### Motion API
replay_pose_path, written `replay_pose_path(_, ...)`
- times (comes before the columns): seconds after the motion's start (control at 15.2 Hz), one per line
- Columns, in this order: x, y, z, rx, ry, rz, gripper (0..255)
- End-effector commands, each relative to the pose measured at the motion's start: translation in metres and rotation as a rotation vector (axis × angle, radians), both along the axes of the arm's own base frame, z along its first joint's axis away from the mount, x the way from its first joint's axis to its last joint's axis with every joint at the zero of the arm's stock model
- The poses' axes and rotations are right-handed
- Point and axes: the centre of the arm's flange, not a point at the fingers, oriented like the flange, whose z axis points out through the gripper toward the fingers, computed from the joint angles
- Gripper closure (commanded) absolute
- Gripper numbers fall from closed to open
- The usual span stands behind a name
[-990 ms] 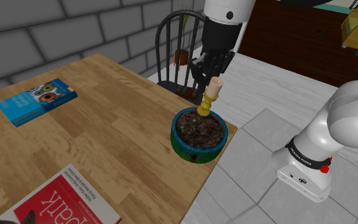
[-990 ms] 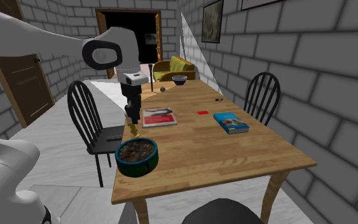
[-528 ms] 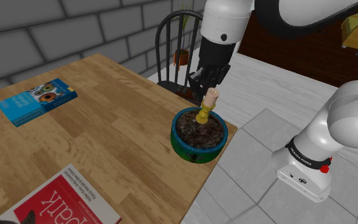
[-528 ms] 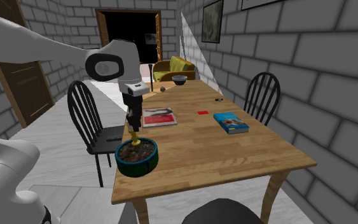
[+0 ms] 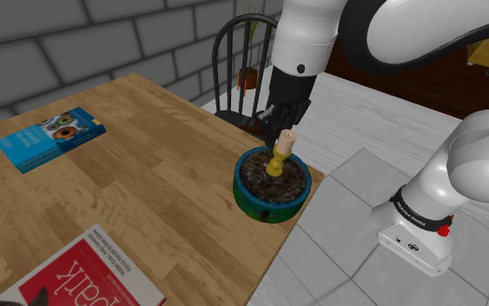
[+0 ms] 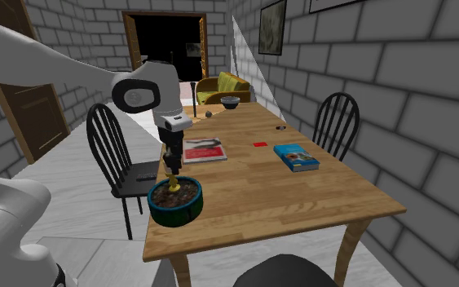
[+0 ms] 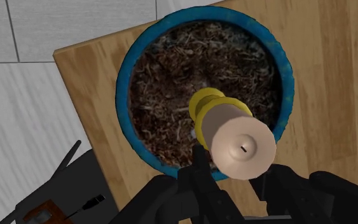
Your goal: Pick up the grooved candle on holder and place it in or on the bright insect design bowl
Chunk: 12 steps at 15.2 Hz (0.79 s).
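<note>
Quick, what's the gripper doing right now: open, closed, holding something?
The gripper is closed on the candle, its fingers clasping the cream top, with the yellow holder end lowered inside the rim of the blue bowl.

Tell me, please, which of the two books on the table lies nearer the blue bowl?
The red-and-white book; the blue owl book lies farther across the table from the blue bowl.

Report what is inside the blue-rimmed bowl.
The cream candle on its yellow holder is inside the bowl, over a brown speckled lining, held by the end effector. Whether the holder's foot touches the bottom is hidden by the candle itself.
</note>
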Motion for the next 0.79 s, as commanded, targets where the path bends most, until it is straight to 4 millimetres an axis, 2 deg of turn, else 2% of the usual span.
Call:
replay_pose_path(0.0, 0.000, 0.000, 0.000, 0.000, 0.000, 0.000, 255)
replay_pose_path(0.13, 0.000, 0.000, 0.000, 0.000, 0.000, 0.000, 255)
replay_pose_path(0.2, 0.000, 0.000, 0.000, 0.000, 0.000, 0.000, 0)
replay_pose_path(0.53, 0.000, 0.000, 0.000, 0.000, 0.000, 0.000, 0)
replay_pose_path(0.73, -0.001, -0.001, 0.039, 0.000, 0.000, 0.000, 0)
